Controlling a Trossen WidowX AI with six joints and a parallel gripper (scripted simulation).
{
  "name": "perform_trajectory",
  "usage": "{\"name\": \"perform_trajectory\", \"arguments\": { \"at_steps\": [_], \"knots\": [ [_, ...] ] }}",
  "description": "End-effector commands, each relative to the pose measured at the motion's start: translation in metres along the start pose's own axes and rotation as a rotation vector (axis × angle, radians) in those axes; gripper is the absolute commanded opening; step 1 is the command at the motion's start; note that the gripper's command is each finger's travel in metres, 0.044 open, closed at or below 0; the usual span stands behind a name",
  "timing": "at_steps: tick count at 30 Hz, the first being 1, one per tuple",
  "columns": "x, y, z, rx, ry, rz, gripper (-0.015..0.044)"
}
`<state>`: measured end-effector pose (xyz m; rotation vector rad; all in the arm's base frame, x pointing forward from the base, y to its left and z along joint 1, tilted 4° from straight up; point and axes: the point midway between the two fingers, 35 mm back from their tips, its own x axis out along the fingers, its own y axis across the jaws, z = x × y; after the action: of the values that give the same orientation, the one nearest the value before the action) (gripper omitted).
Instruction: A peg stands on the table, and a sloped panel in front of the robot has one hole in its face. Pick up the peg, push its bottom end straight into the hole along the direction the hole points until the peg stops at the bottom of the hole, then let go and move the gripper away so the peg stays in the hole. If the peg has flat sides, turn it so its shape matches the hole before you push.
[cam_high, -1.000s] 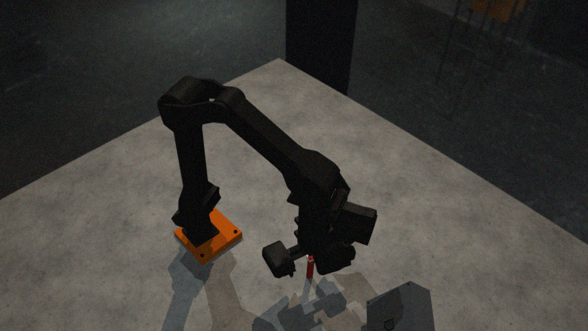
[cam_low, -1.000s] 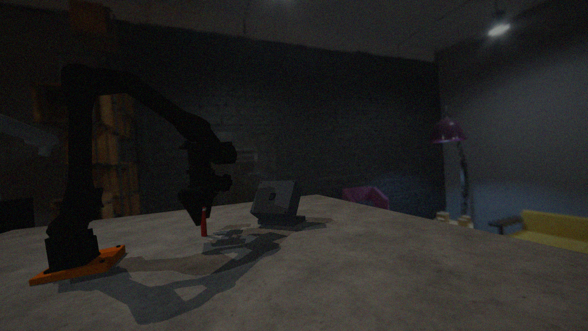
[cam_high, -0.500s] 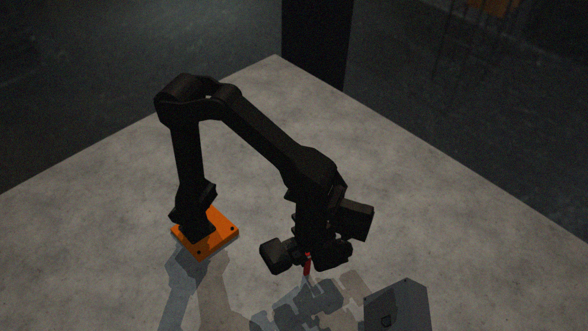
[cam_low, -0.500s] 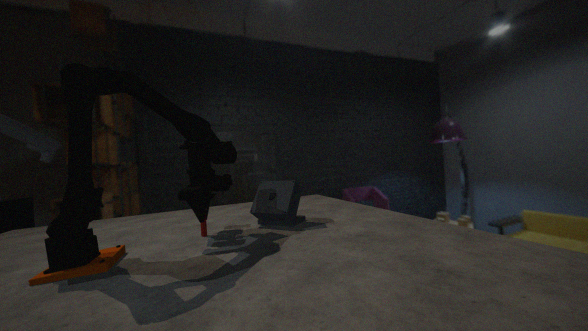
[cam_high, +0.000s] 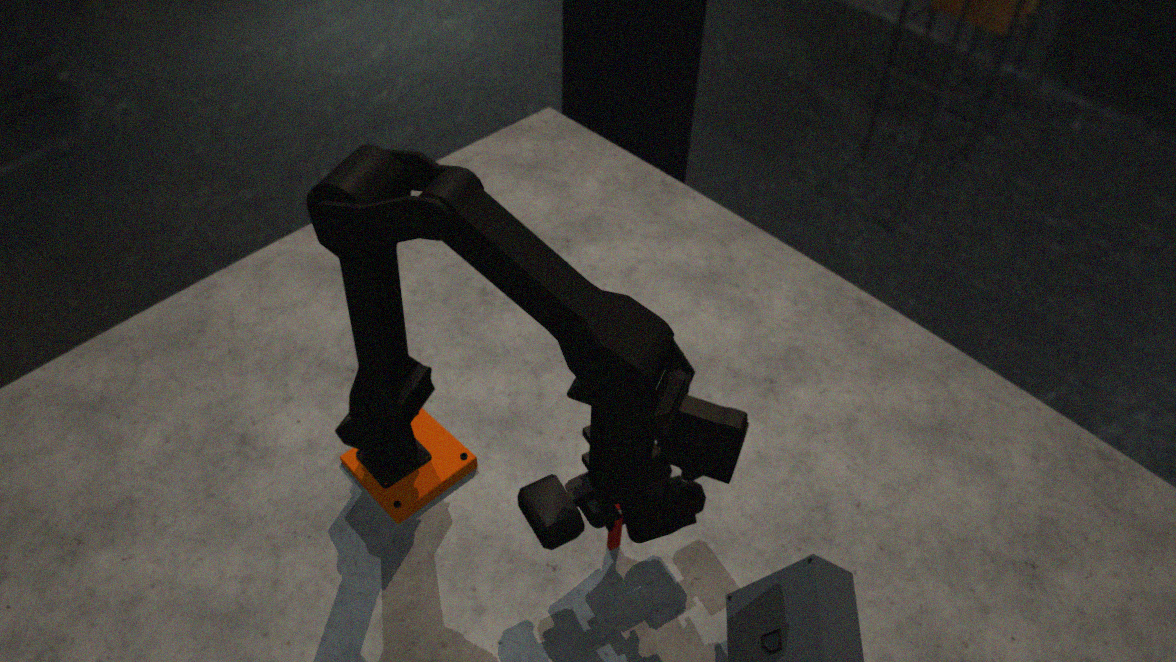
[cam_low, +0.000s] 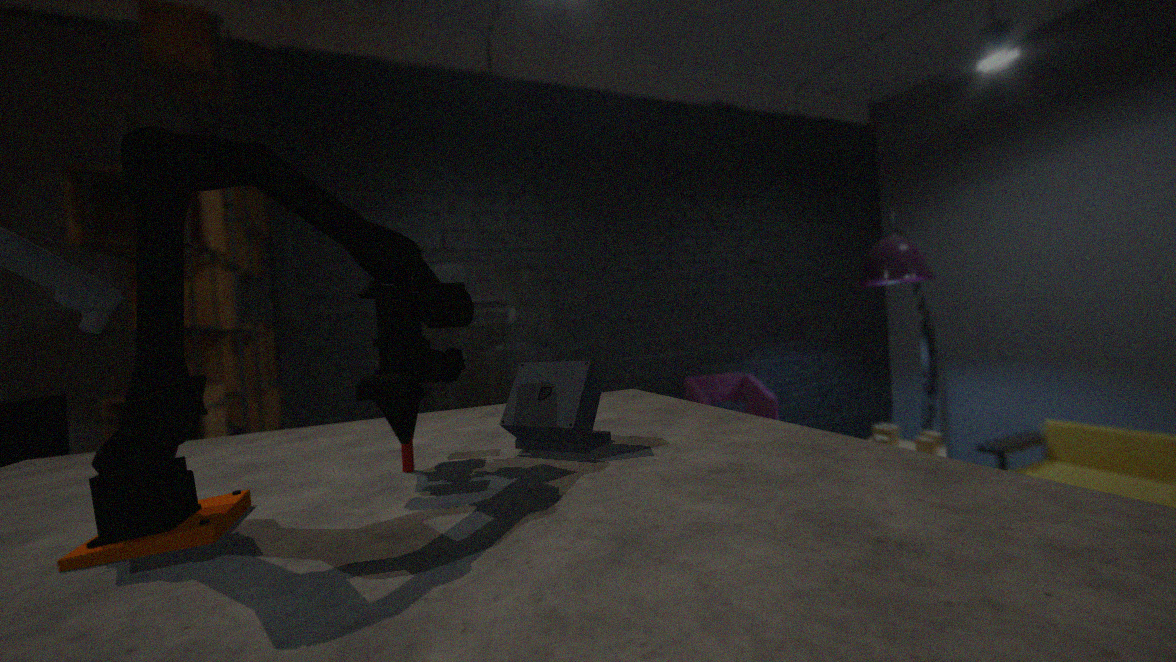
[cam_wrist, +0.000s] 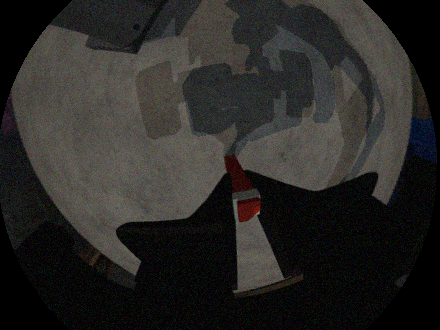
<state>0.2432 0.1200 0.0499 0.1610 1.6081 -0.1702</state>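
The red peg (cam_high: 614, 534) (cam_low: 407, 458) (cam_wrist: 247, 209) stands upright, its lower end at the table top. A pale band rings it near its top, and its red top end has flat sides in the wrist view. My gripper (cam_low: 404, 439) (cam_wrist: 236, 176) points down and is shut on the peg; in the top view its fingers mostly hide the peg's upper part. The grey sloped panel (cam_high: 810, 612) (cam_low: 563, 382) (cam_wrist: 107, 22) stands a short way off from the peg. Its hole (cam_high: 771, 640) (cam_low: 544, 393) shows an angular outline with flat sides, partly in shadow; the hole is not visible in the wrist view.
The arm's orange base plate (cam_high: 444, 460) (cam_low: 215, 513) sits on the concrete-look table (cam_high: 822, 370) (cam_low: 781, 534). The panel's dark foot (cam_low: 534, 442) rests on the table. The arm's shadows fall between the peg and the panel. A dark pillar (cam_high: 629, 74) stands beyond the table's far corner.
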Motion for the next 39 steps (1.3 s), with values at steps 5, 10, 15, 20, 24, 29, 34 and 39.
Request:
{"name": "perform_trajectory", "arguments": {
  "at_steps": [5,10,15,20,24,29,34,39],
  "knots": [
    [-0.015,0.001,0.001,0.001,0.000,-0.001,0.0000],
    [-0.033,0.002,0.002,0.001,-0.001,-0.001,0.0000],
    [-0.050,0.003,0.003,0.002,-0.001,-0.002,0.0000],
    [-0.067,0.003,0.003,0.003,-0.001,-0.003,0.0000],
    [-0.078,0.004,0.003,0.003,-0.002,-0.003,0.0000],
    [-0.079,0.004,0.004,-0.006,-0.003,0.008,0.0000],
    [-0.078,0.004,0.009,-0.032,-0.008,0.042,0.0000],
    [-0.077,0.004,0.013,-0.060,-0.015,0.076,0.0000]
  ]
}}
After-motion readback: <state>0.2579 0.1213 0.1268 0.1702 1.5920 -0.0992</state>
